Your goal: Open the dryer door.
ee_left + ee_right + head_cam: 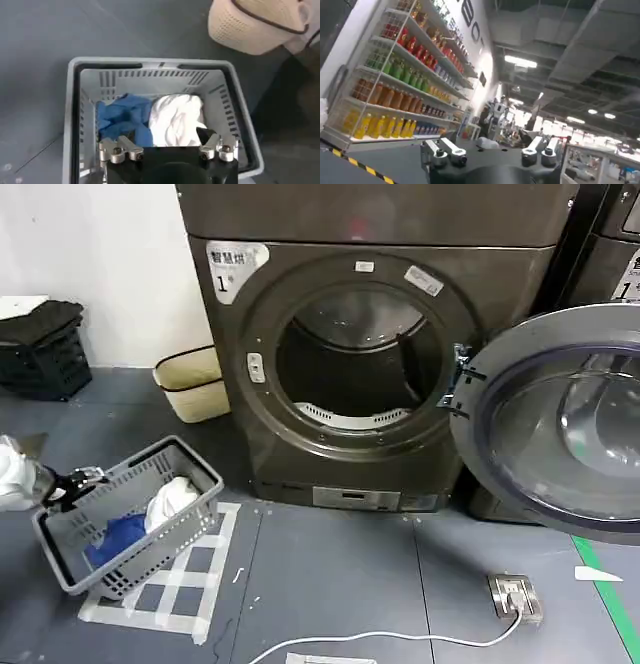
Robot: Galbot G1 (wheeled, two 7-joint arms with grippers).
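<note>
The dryer door (560,424), a wide chrome-rimmed porthole with dark glass, stands swung open to the right on its hinge (462,382). The dark-grey dryer's drum opening (360,359) is uncovered. My left gripper (70,482) is at the far left, low, beside a grey laundry basket (140,556). In the left wrist view that gripper (167,142) hangs open over the basket (150,62), above the blue and white cloths (150,120) and holding nothing. My right gripper (490,145) is open and empty, turned away towards shop shelves.
A cream woven basket (190,384) stands against the wall left of the dryer, with a black crate (40,349) farther left. A floor socket with a white cable (515,596) lies in front of the open door. A neighbouring machine (610,244) stands on the right.
</note>
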